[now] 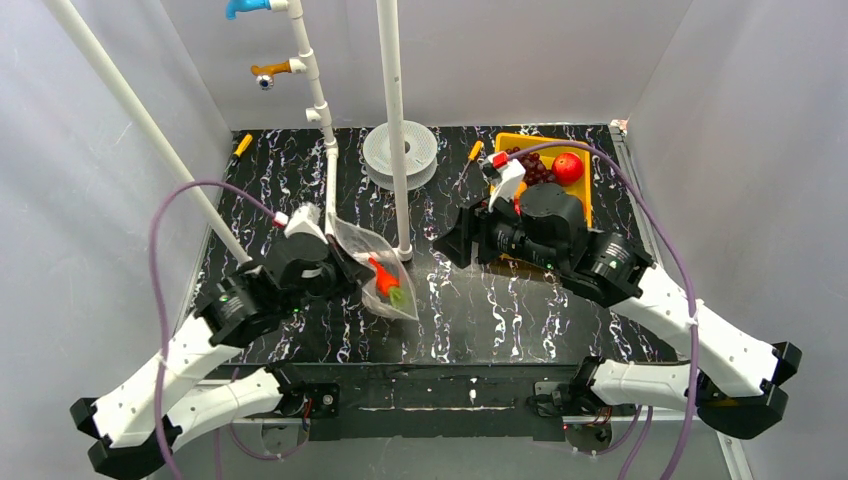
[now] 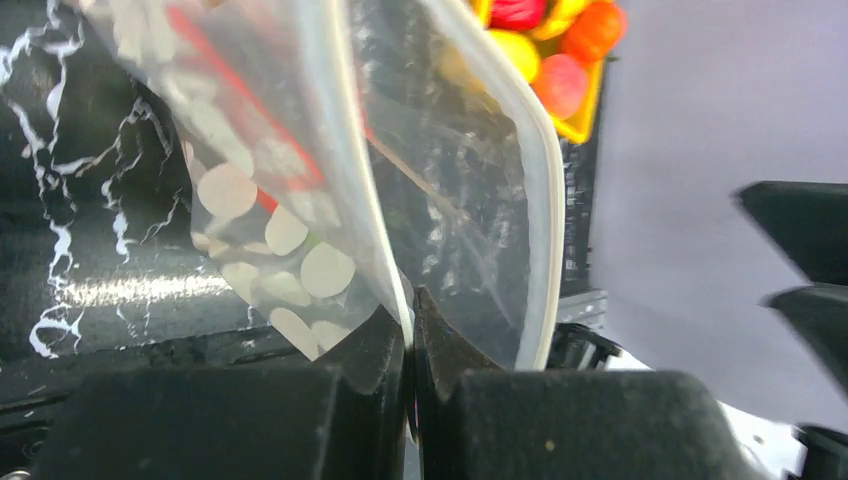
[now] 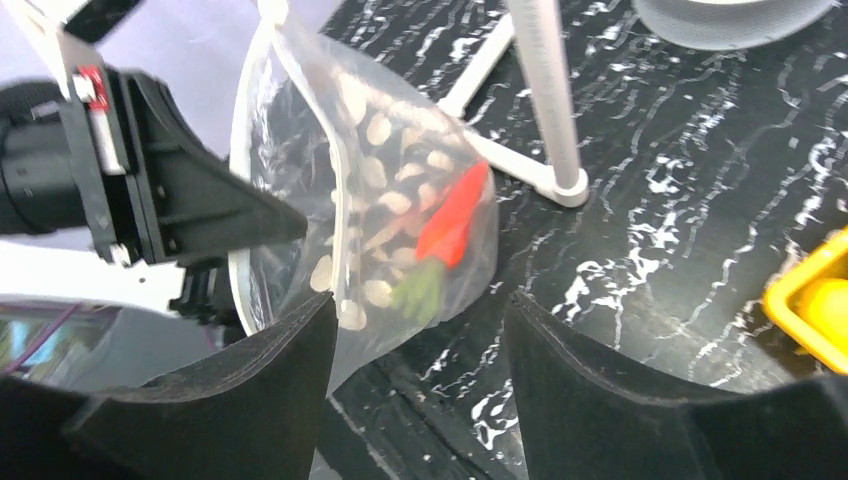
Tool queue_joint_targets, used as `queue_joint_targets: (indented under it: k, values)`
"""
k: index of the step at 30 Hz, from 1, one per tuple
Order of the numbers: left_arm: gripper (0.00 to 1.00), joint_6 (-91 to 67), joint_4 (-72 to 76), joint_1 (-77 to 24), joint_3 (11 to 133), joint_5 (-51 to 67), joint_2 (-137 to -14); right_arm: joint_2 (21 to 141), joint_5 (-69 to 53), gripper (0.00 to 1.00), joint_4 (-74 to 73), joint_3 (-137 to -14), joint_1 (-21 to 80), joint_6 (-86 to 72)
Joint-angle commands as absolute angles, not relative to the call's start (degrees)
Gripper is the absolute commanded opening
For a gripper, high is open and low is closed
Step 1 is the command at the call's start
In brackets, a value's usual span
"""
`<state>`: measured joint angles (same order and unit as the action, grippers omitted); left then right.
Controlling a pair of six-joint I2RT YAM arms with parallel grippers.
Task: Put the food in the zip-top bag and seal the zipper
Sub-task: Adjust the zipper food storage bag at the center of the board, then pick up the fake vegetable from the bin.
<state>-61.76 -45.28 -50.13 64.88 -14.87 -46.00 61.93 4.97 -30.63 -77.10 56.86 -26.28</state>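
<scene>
The zip-top bag (image 1: 385,265), clear with white dots, hangs tilted over the black table with its mouth held open. An orange carrot with a green top (image 1: 386,279) lies inside it (image 3: 450,225). My left gripper (image 2: 411,318) is shut on one lip of the zipper (image 2: 345,150); the other lip (image 2: 540,200) bows away. My right gripper (image 3: 420,300) stands open and empty to the right of the bag, pointing at its mouth (image 1: 450,240). More food, red, yellow and orange pieces (image 2: 560,60), sits in the yellow tray (image 1: 585,205) behind the right arm.
A white upright pole (image 1: 395,120) stands on its foot just behind the bag, with a round white disc (image 1: 400,150) at the back. A slanted white pipe (image 1: 140,110) crosses on the left. White walls close in the table.
</scene>
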Motion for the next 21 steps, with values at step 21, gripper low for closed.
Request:
queue_joint_targets:
  k: [21]
  values:
    - [0.00, -59.06, -45.99, -47.13, 62.38, -12.95, -51.02, 85.01, 8.56, 0.85, -35.25, -73.29, 20.24, -29.56]
